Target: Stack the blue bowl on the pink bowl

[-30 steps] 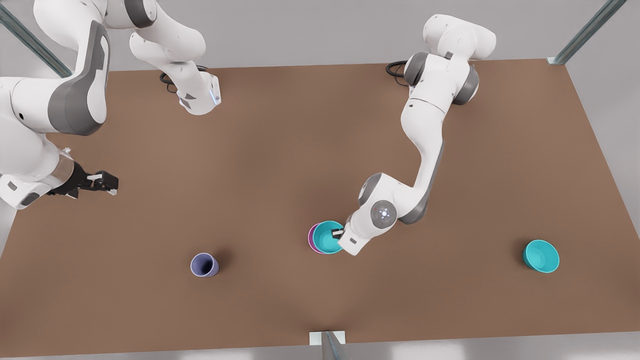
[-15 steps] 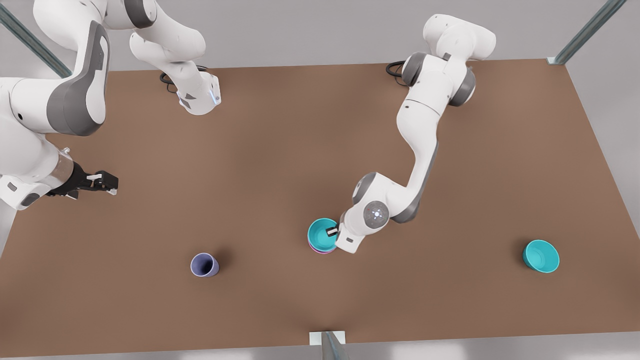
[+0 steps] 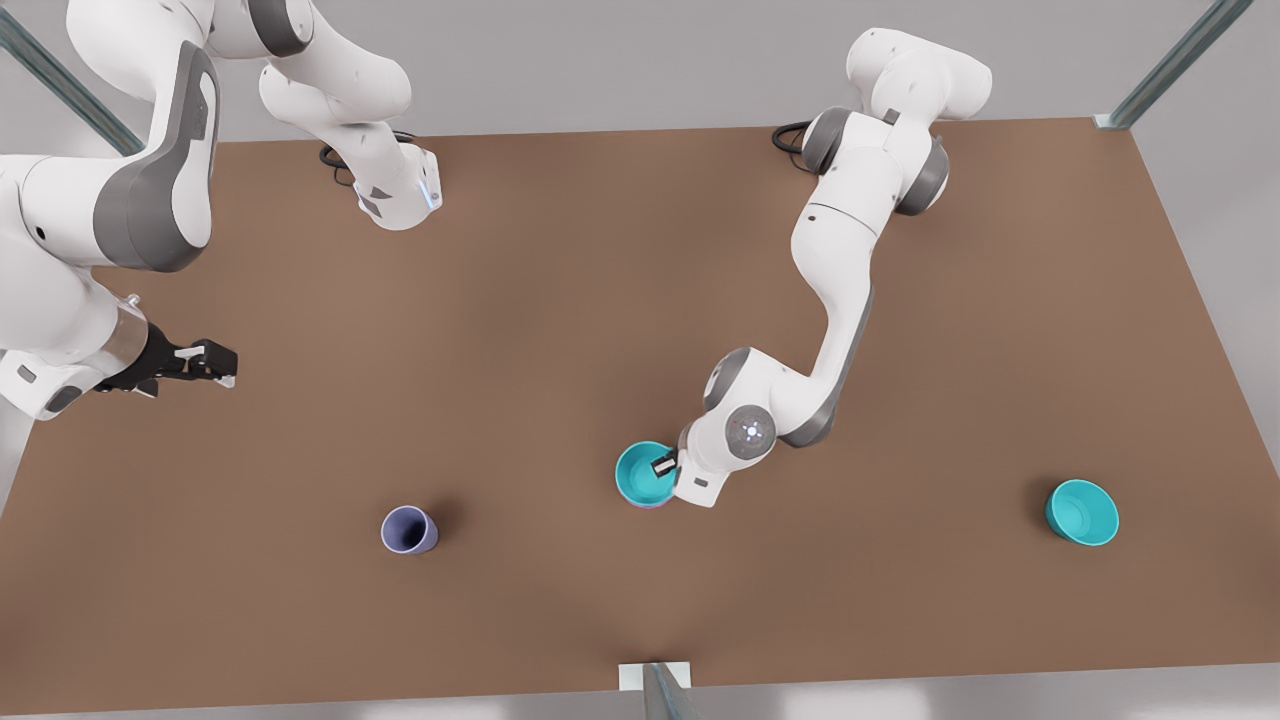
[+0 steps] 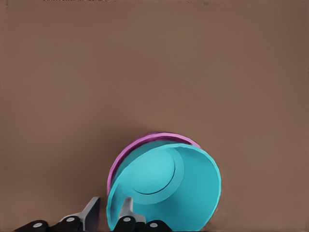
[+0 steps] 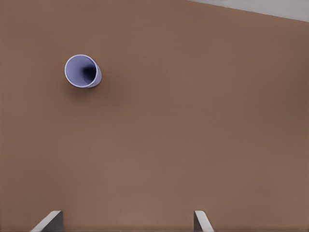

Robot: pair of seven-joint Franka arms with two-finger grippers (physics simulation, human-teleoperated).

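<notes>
Sitting inside the pink bowl (image 4: 145,142), the blue bowl (image 4: 169,188).

Both arms are glossy white with rounded segments and grey joint panels. Black cables coil at their bases. The right gripper (image 3: 205,362) is black with pale fingertips; a lit ring marks the other wrist.

The left gripper (image 4: 110,212) has its jaws astride the blue bowl's (image 4: 166,191) rim, nested in the pink bowl (image 4: 126,153).
</notes>
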